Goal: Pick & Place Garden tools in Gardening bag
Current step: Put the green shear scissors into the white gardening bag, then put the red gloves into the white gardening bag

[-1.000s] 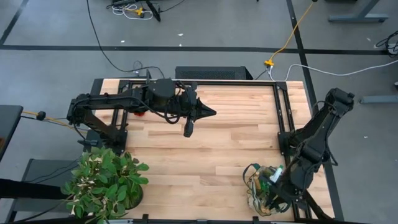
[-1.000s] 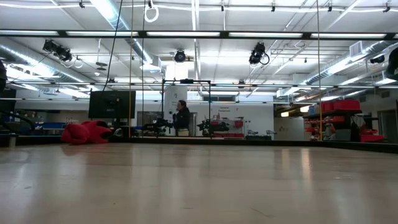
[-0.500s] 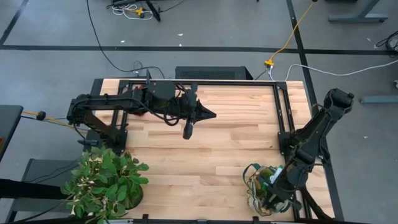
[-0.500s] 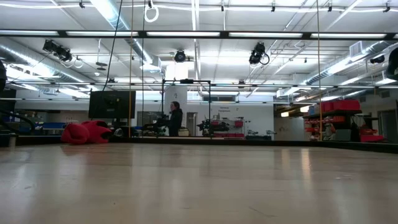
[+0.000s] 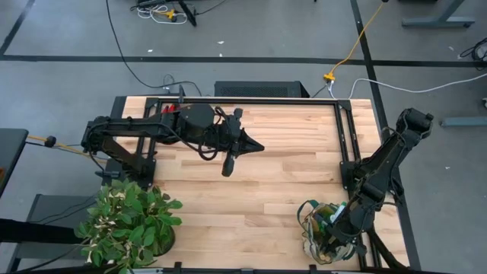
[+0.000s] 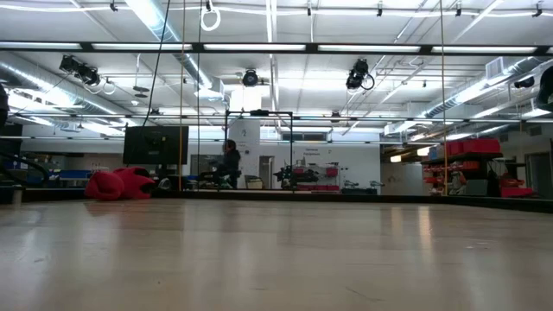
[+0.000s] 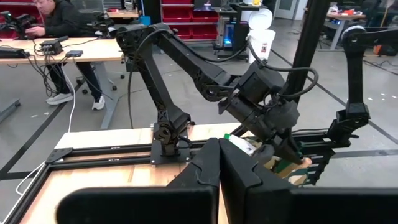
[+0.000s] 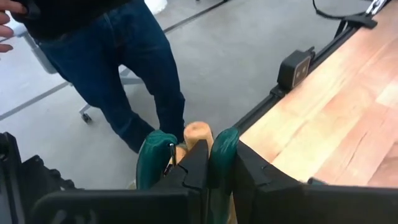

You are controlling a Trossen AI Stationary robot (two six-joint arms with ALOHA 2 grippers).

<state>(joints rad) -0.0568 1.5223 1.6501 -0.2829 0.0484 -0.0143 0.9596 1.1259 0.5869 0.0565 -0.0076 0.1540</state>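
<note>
Start at your right gripper (image 8: 199,167). Its two dark fingers are drawn nearly together, with a narrow gap between the tips, and whether they nip anything between them cannot be made out. A dark green bag handle (image 8: 149,160) loops on either side of them. Just past the tips you see the rounded end of a light wooden tool handle (image 8: 198,132), standing up out of the bag. Its long axis runs roughly in line with the fingers, not across them. So you are looking at it end-on, from above at a slant.

In the high view that puts the right gripper directly over the gardening bag (image 5: 316,232), at the table's near right corner, right at the edge. Beyond that edge there is only floor and a person's legs (image 8: 134,68).

Now your left gripper (image 5: 257,142). It is pinched shut on nothing and hangs over the middle of the table toward the back, well apart from the bag and pointing toward the right arm.

The red gloves (image 6: 121,183) lie far across the table on its left side. By my reckoning the left arm is the nearer one for them. It would then have to carry them diagonally across the boards to the bag.
</note>
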